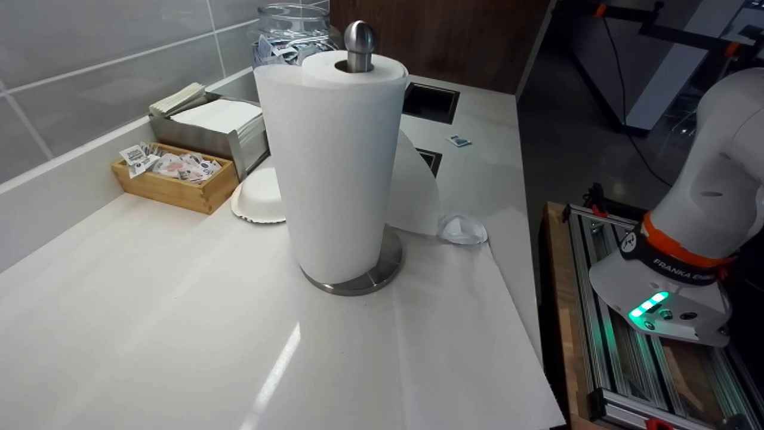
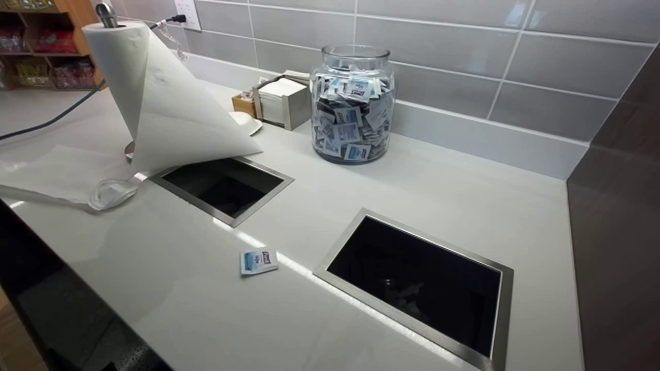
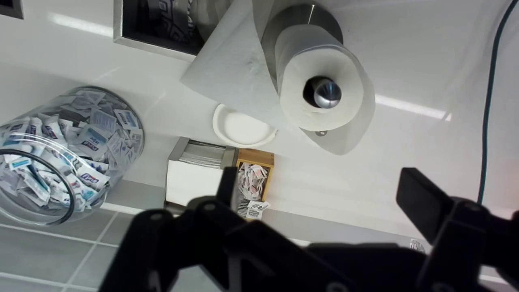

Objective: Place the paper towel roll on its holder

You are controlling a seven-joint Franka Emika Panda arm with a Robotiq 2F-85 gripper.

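Note:
The white paper towel roll (image 1: 334,173) stands upright on its metal holder (image 1: 391,263). The holder's round knob sticks out above the roll's core in both exterior views, and the roll rests down at the base. A loose sheet hangs off the roll (image 2: 116,62), toward a dark counter opening; the holder's knob (image 2: 106,14) shows above. In the wrist view the roll (image 3: 296,101) is seen from above, with the knob of the holder (image 3: 327,94) inside its core hole. My gripper (image 3: 322,186) is open and empty, with its fingers wide apart and away from the roll.
A glass jar of wipe packets (image 2: 353,113), a napkin holder (image 2: 281,103), a wooden packet box (image 1: 179,185) and a white bowl (image 1: 259,194) stand nearby. Framed openings (image 2: 412,288) are set in the counter. A cable (image 3: 489,93) crosses it.

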